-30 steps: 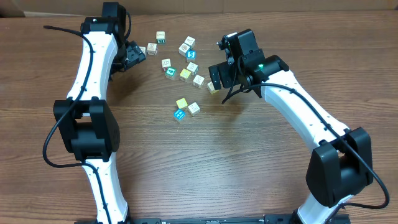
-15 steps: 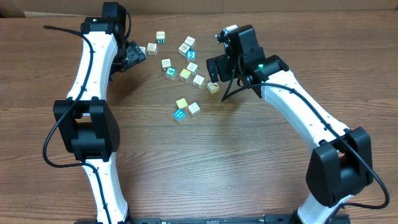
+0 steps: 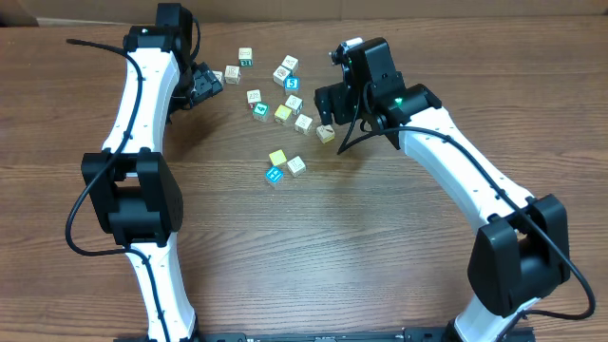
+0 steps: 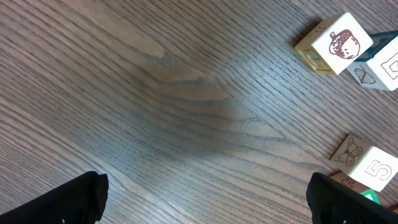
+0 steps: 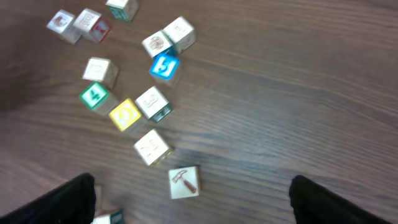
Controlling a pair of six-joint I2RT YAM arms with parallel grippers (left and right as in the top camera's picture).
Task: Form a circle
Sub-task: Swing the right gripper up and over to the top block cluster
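Spread wide, the left pincer (image 3: 202,85) is hovering at the left edge of the scatter of cubes (image 3: 283,113). Its two dark fingertips (image 4: 74,199) are showing in the bottom corners of the left wrist view, with bare wood of the table (image 4: 155,93) between them and nothing pinched. An acorn cube (image 4: 336,43) is lying at the upper right of that view, touching another cube behind it, and a butterfly cube (image 4: 364,163) is lying lower right; both are sitting apart from the fingers. The right pincer (image 3: 328,106) is likewise standing spread and gripping nothing, hanging over the right side of the scatter. In its wrist view the fingertips (image 5: 68,199) are sitting well apart at the bottom corners, and a hammer cube (image 5: 184,182) is lying just ahead of the gap between them, touching neither. Beyond it a yellow cube (image 5: 125,115), a green cube (image 5: 93,96) and a blue cube (image 5: 164,66) are lying among white ones. From overhead, the pieces for the circle are lying loose in an irregular cluster at the far middle of the table, between the two arms. Three of them, one a teal cube (image 3: 275,175), are lying a little nearer, apart from the rest.
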